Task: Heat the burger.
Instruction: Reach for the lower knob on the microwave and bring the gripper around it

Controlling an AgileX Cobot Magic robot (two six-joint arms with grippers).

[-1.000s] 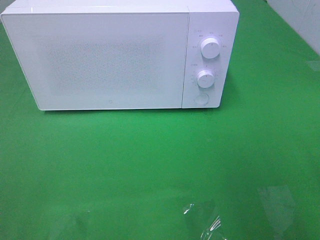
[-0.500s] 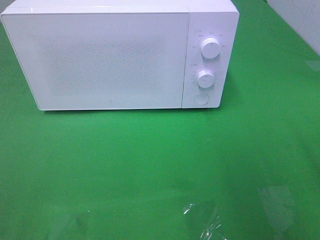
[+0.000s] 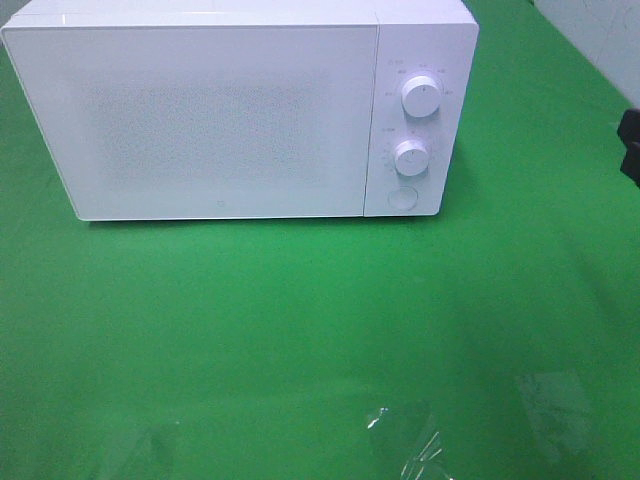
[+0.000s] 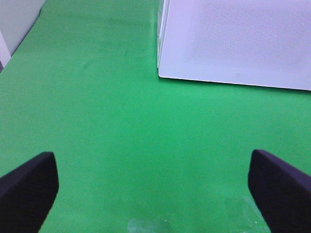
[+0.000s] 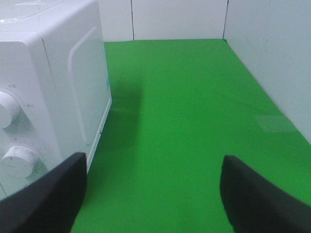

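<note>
Microwave [image 3: 220,110] white, door shut, at back of green counter [image 3: 300,330]. Whereabouts of burger: not seen in any view. Wide-spread left claw [image 4: 150,174] empty, facing microwave door. Spread right claw [image 5: 153,179] empty, beside microwave knobs [image 5: 18,159].

Green-covered table [image 3: 300,320]: white microwave [image 3: 220,110] stands at back, door shut; crumpled clear film [image 3: 410,450] near front.

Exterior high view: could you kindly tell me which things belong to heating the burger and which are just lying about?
For the job: microwave, door shut; upper dial; lower dial; round button. The burger is not in view.
Lying about: crumpled clear film; green cloth.
</note>
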